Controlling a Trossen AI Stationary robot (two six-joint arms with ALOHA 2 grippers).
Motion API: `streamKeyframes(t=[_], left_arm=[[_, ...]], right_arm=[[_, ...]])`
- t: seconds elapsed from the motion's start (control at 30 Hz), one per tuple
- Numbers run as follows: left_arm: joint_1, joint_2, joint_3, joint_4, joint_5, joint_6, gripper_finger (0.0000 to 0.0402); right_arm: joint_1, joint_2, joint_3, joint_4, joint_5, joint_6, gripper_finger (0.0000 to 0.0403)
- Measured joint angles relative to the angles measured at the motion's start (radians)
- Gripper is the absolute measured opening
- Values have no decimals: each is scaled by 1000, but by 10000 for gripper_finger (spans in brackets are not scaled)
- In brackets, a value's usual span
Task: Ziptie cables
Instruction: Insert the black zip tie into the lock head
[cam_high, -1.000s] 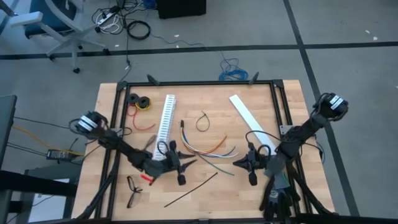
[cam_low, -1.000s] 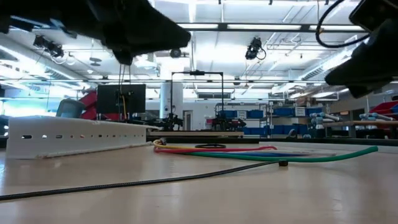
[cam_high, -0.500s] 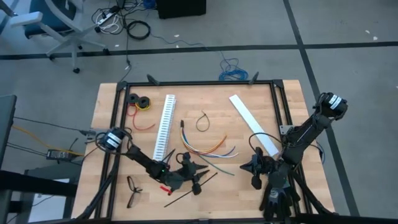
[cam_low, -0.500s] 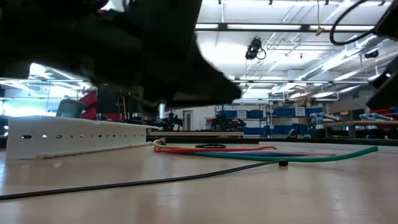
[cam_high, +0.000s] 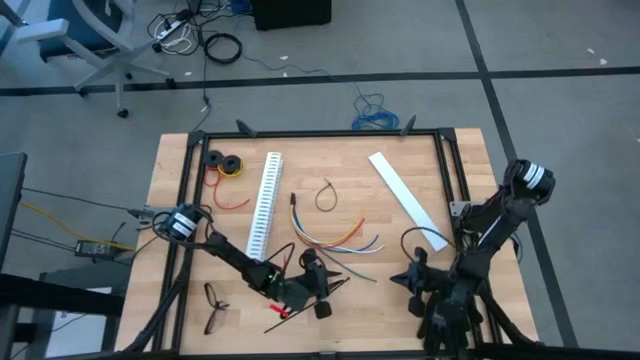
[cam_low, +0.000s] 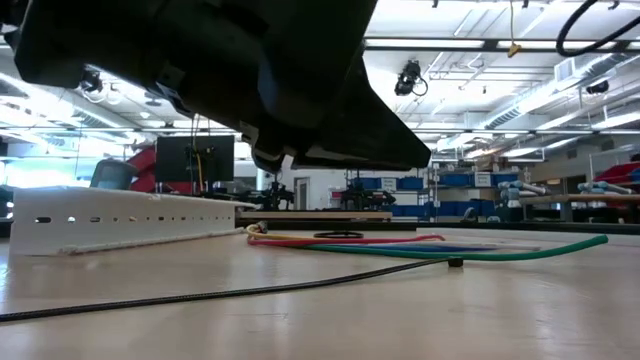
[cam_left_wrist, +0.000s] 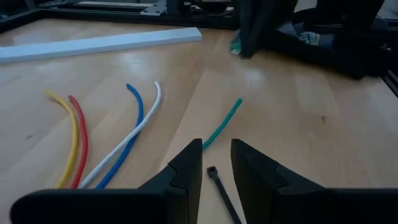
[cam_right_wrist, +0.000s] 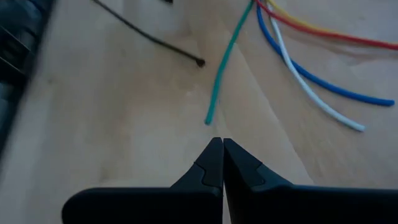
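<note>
The cables (cam_high: 335, 240) lie loose on the table's middle: yellow, red, blue, white and green strands (cam_left_wrist: 134, 134). One straight black ziptie (cam_high: 305, 305) lies slantwise near the front edge, its head (cam_left_wrist: 211, 170) next to the green cable's end (cam_left_wrist: 221, 127). My left gripper (cam_high: 335, 288) hangs low over that head end, open by a narrow gap (cam_left_wrist: 216, 155), the strap running back between its fingers; I cannot tell whether it touches. My right gripper (cam_high: 398, 280) is shut (cam_right_wrist: 217, 146), pointing at the green cable's same end with nothing in it.
A looped ziptie (cam_high: 325, 195) lies behind the cables. A white slotted strip (cam_high: 265, 200) and a flat white strip (cam_high: 405, 200) flank them. Black eyeglasses (cam_high: 215, 305) lie at the front left, tape rolls (cam_high: 225, 162) and a red wire (cam_high: 230, 200) at the far left.
My left gripper has gone toward the table's near edge and to the right, sinking until it hangs low over the straight ziptie's head end. My right gripper, still shut, has drawn back toward the near edge. The cables and zipties have stayed where they were.
</note>
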Motion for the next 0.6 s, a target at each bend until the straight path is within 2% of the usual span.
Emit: streamKeyframes(t=[0.1, 0.27, 0.6], left_arm=[[5, 0, 0, -3, 38, -39, 94], [32, 0, 0, -35, 194, -151, 94], [62, 0, -1, -89, 236, -206, 94]], right_arm=[[-13, 56, 19, 1, -25, 12, 0], [-20, 94, 26, 10, -37, 25, 0], [-21, 93, 26, 10, -37, 25, 0]])
